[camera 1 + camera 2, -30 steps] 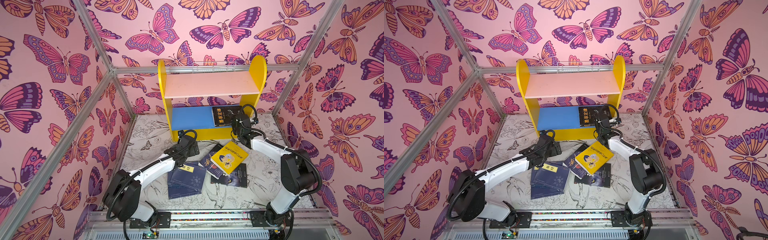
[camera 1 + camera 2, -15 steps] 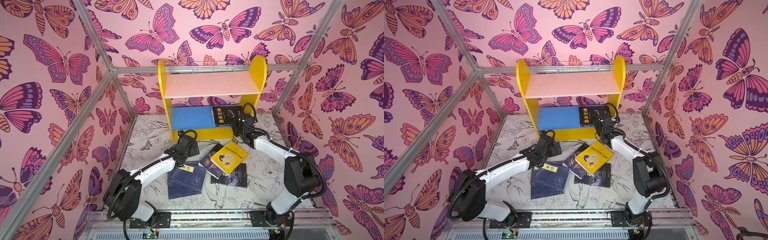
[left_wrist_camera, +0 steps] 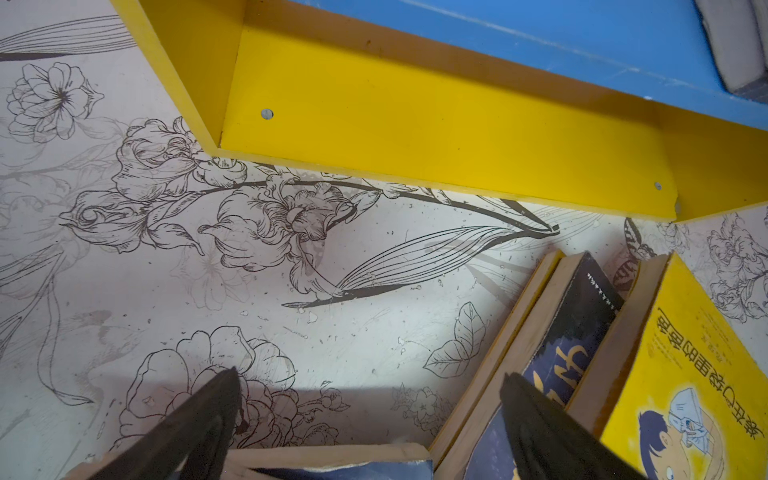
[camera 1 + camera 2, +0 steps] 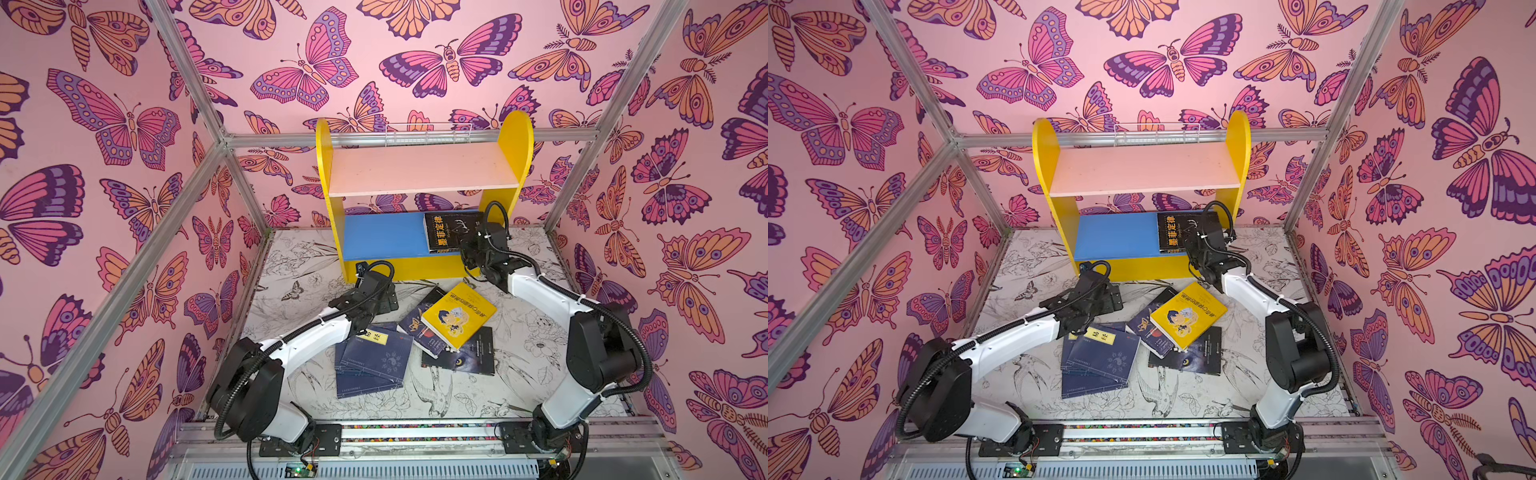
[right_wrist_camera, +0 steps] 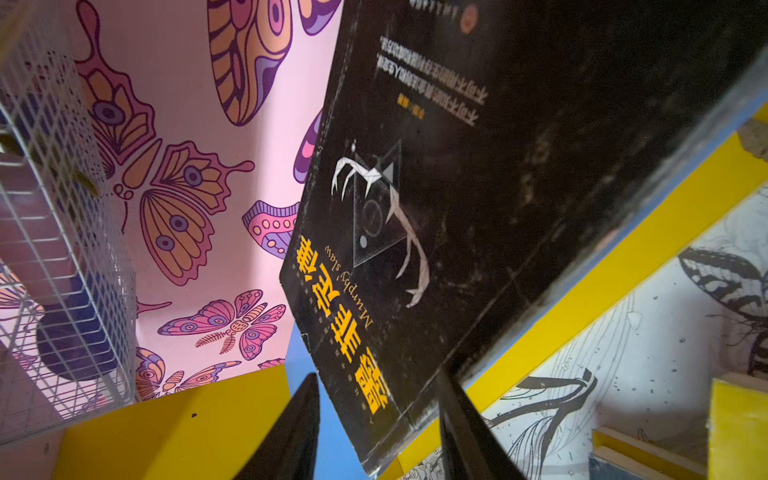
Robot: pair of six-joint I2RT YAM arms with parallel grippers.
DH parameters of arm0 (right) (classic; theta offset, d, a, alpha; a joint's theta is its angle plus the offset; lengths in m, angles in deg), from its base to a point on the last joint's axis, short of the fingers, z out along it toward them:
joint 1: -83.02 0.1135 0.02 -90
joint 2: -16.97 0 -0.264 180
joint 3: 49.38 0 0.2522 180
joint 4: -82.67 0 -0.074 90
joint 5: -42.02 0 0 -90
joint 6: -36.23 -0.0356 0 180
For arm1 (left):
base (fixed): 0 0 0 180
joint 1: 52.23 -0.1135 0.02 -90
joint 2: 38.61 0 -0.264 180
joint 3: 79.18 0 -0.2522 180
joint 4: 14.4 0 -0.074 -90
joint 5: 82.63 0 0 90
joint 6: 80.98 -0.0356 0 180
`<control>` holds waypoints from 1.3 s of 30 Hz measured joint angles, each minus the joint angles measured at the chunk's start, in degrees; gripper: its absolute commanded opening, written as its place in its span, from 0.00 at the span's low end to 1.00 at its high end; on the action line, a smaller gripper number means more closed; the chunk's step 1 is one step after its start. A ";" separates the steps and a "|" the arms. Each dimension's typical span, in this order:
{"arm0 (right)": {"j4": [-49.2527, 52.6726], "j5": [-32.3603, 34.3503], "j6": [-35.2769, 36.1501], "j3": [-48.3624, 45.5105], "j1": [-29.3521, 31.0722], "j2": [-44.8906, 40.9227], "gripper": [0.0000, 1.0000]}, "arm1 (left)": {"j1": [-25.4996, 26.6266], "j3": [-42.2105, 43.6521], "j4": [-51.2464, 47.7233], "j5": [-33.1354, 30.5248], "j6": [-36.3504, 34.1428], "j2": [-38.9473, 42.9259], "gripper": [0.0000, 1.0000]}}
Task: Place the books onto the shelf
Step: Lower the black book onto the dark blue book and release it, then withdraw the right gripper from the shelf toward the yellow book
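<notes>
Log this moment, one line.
black book: cover-up on blue lower board, right end | right jaws: part shut astride its near corner | left jaws: open over mat | yellow book, navy books: piled on mat

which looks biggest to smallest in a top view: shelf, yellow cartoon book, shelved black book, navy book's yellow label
1. shelf
2. yellow cartoon book and black book: close; black one partly hidden
3. yellow label

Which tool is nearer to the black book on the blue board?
Right. The right tool is at a corner of the black book; the left tool is over the floor books.
</notes>
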 measured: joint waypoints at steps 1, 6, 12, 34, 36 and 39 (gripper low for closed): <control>-0.02 -0.15 -0.07 0.17 0.00 0.11 0.44 | 0.00 0.00 -0.04 0.00 0.00 0.00 0.99; -0.04 -0.72 -0.15 0.52 -0.28 0.28 0.44 | 0.00 0.00 -0.09 0.02 -0.15 -0.17 0.99; -0.52 -1.79 0.07 0.57 -1.64 0.48 0.44 | 0.00 -0.11 -0.09 0.44 -0.26 -1.07 0.99; -1.25 -9.25 2.49 -2.19 -4.15 -1.31 0.44 | 0.57 -2.84 0.00 5.86 -3.19 -3.96 0.99; -0.85 -9.31 2.99 -4.83 -4.37 -3.52 0.45 | 0.87 -3.13 0.09 6.36 -3.74 -4.15 0.99; 0.24 -9.35 3.48 -10.78 -4.42 -9.27 0.46 | 1.53 -4.00 0.57 8.02 -5.42 -4.81 0.99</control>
